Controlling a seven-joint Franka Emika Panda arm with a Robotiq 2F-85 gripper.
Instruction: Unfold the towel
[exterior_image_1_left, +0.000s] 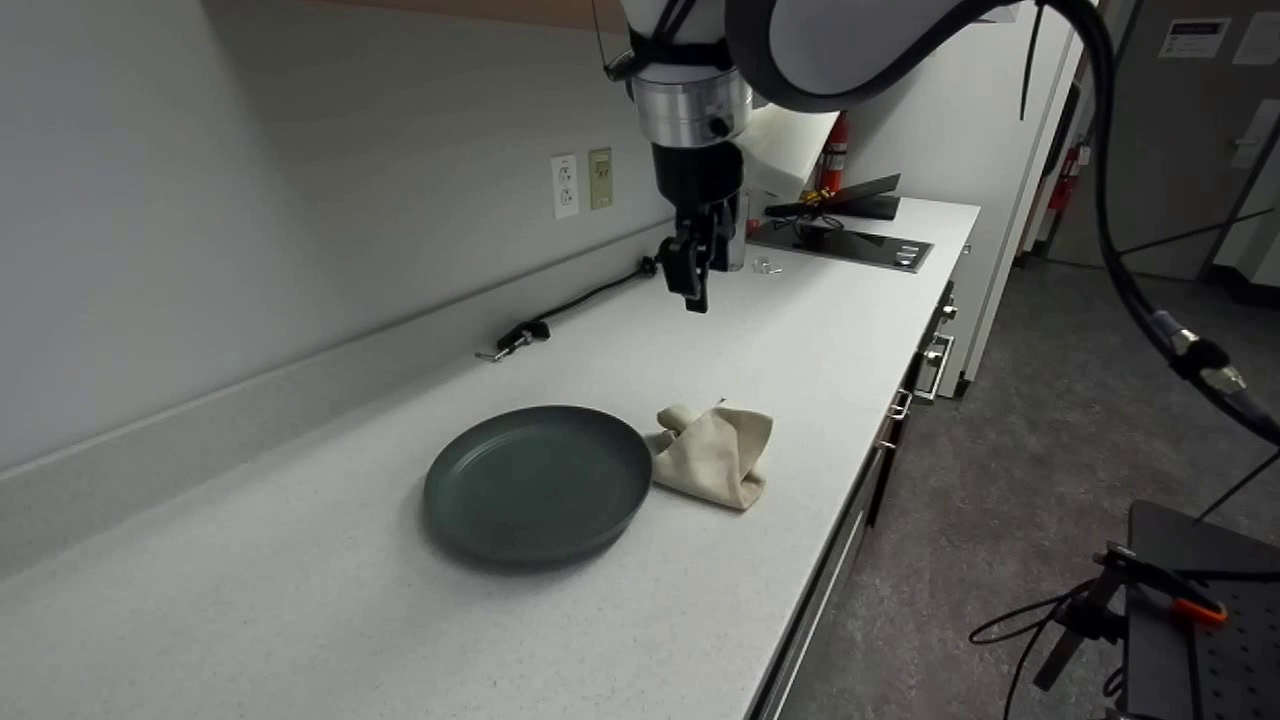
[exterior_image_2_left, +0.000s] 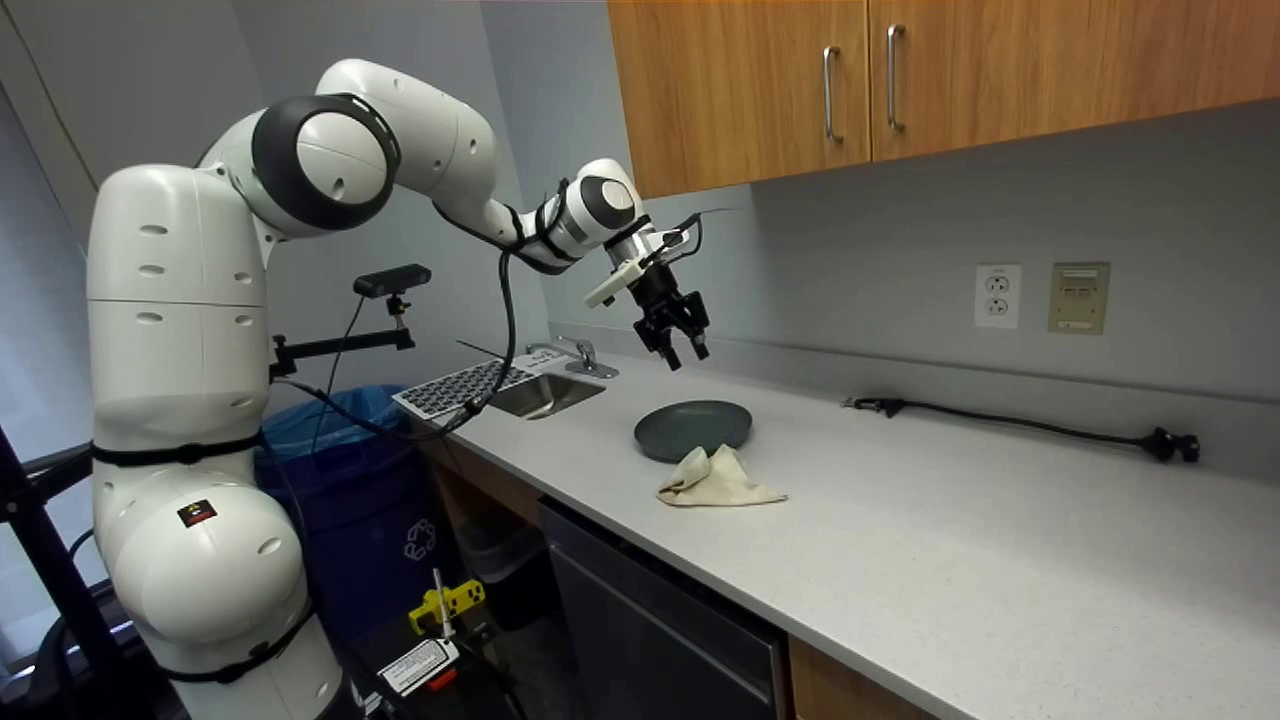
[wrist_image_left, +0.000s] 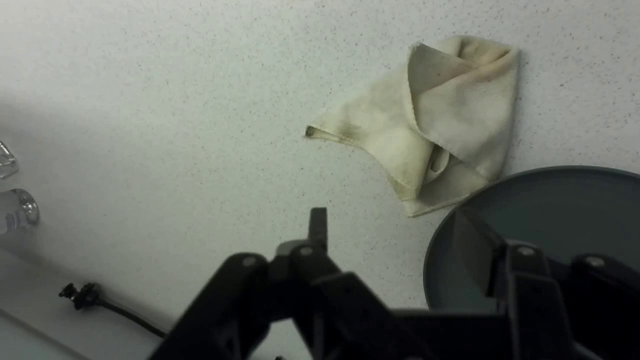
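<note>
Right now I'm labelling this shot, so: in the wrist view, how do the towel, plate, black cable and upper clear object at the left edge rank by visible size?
1. Plate and towel: unsure; the frame edge and tool hide part of the plate.
2. Black cable, partly hidden.
3. Upper clear object, cut off.

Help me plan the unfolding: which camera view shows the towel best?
The wrist view: it looks down on the beige towel at its largest, revealing layered folds and a pointed corner. Both exterior views show it smaller and at a slant, bunched beside the dark green plate.
</note>
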